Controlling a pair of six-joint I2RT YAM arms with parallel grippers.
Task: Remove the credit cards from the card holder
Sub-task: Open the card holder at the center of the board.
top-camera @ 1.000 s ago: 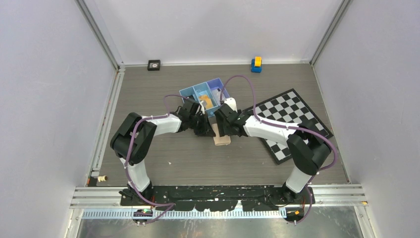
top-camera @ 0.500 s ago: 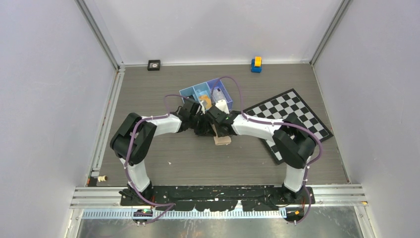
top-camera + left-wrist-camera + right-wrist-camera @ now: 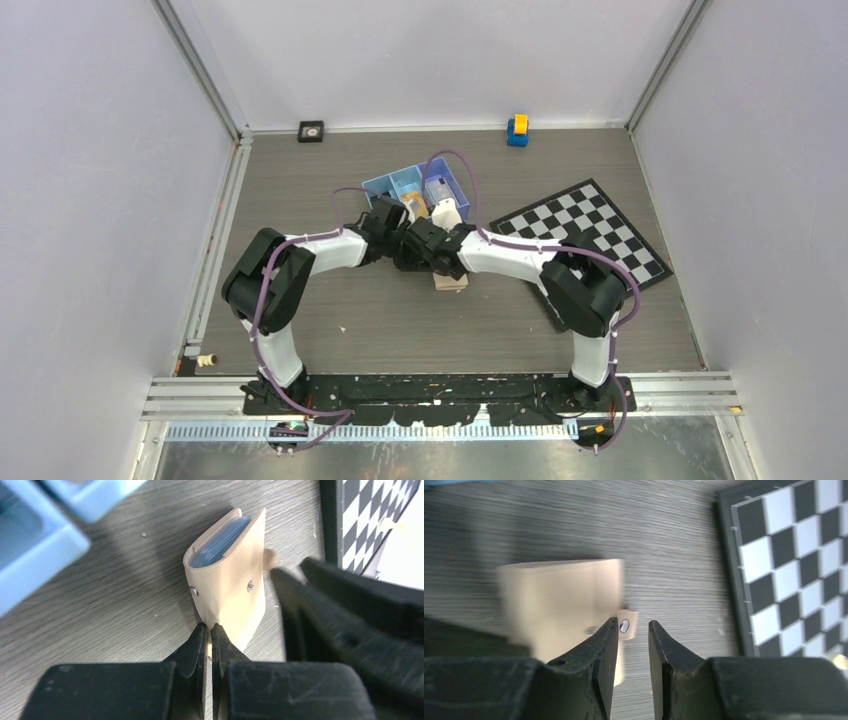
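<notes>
The tan card holder (image 3: 227, 575) stands on edge on the table, also in the top view (image 3: 449, 281) and the right wrist view (image 3: 559, 600). Dark bluish credit cards (image 3: 220, 545) show inside its open top. My left gripper (image 3: 209, 629) is shut on the holder's lower flap edge. My right gripper (image 3: 633, 625) is slightly open, its jaws right beside the holder's snap tab (image 3: 626, 625), not closed on it. In the top view both grippers meet over the holder, left gripper (image 3: 400, 247) and right gripper (image 3: 425, 243).
A blue three-compartment tray (image 3: 418, 187) with small items sits just behind the grippers; its corner shows in the left wrist view (image 3: 45, 535). A checkerboard mat (image 3: 585, 240) lies to the right. A small blue and yellow toy (image 3: 517, 129) and a black square (image 3: 311, 130) sit by the far wall.
My right gripper has turned a little, staying by the holder, close against the left gripper. The left gripper and holder have stayed put.
</notes>
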